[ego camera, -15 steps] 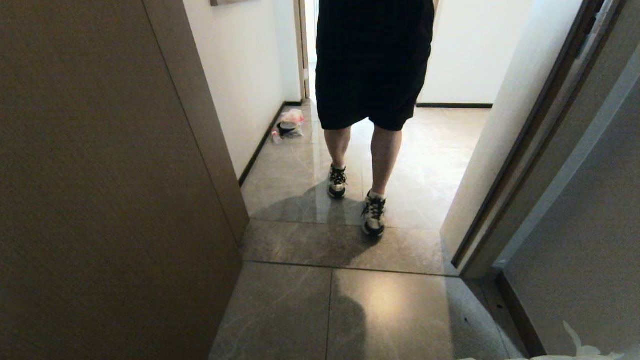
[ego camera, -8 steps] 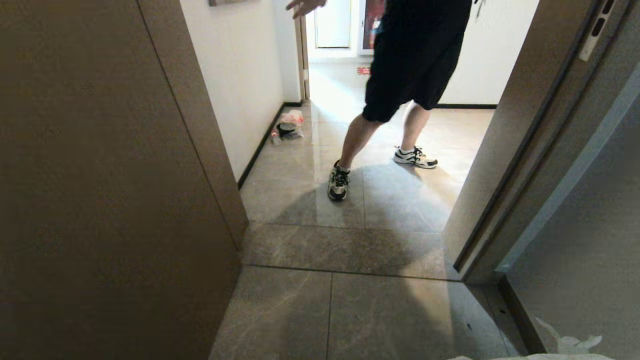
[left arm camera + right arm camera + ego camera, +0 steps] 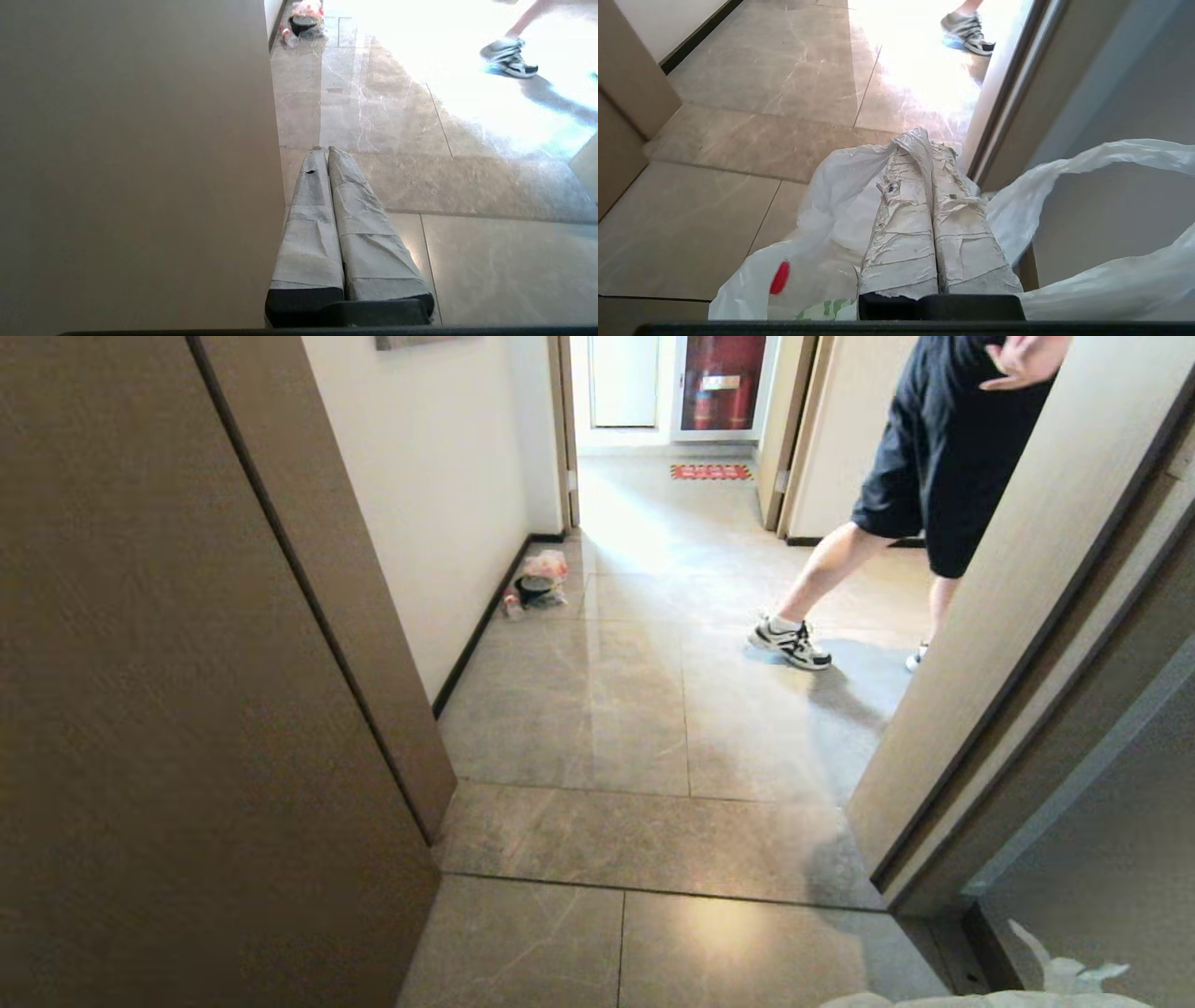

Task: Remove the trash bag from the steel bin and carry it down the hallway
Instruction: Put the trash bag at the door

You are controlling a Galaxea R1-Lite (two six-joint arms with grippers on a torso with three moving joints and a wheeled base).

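The thin white trash bag point(image 3: 817, 242) hangs from my right gripper point(image 3: 930, 140), whose tape-wrapped fingers are shut on a fold of its plastic. A red patch and green print show through the bag. A loose handle point(image 3: 1101, 158) trails to the side, and the bag's top peeks in at the head view's bottom right point(image 3: 1055, 980). My left gripper point(image 3: 325, 149) is shut with nothing in it, close beside a brown panel point(image 3: 140, 163). Ahead lies the hallway point(image 3: 635, 644) with glossy beige tiles. The steel bin is out of view.
A brown door panel point(image 3: 187, 709) stands close on the left, a door frame point(image 3: 1008, 644) on the right. A person point(image 3: 943, 476) in dark shorts steps at the right of the passage. A pinkish bag with a black tub point(image 3: 540, 581) lies by the left wall.
The person has stepped from the middle of the passage to its right side, unblocking the way. The whole head view has shifted a little, showing more of the far end.
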